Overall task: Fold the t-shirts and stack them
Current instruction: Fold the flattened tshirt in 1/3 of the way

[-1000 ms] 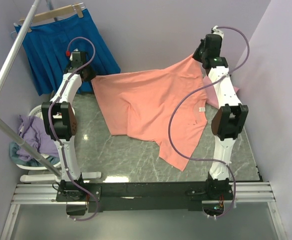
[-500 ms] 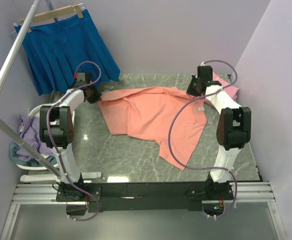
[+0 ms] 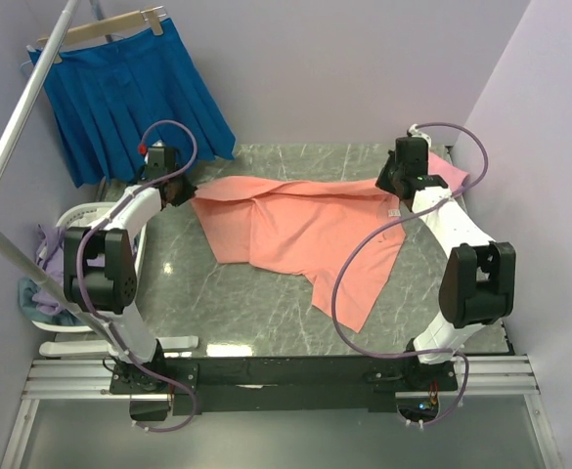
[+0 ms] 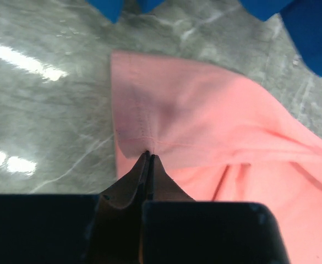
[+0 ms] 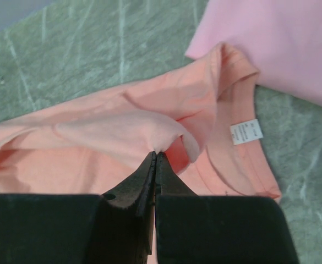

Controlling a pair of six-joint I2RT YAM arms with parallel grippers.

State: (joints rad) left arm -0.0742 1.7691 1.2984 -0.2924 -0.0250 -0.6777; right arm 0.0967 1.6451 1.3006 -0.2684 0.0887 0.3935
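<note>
The salmon-orange t-shirt (image 3: 305,230) lies spread on the grey marble table, its far edge folded over toward the front. My left gripper (image 3: 181,192) is shut on the shirt's far left corner, seen in the left wrist view (image 4: 148,155) pinching the hem. My right gripper (image 3: 391,186) is shut on a fold of the same shirt near the collar (image 5: 156,152); the white neck label (image 5: 246,132) shows beside it. The lighter pink t-shirt (image 3: 452,168) lies at the far right, partly behind the right arm, and fills the right wrist view's upper right (image 5: 282,44).
A bright blue pleated skirt (image 3: 119,93) hangs on a hanger from a white rail (image 3: 17,127) at the far left. A white basket (image 3: 56,269) with lilac and blue clothes stands left of the table. Purple walls close in the back and right.
Both grippers have come down from a raised hold and moved toward the front, laying the shirt's far edge over itself on the table. The shirt lies flatter now.
</note>
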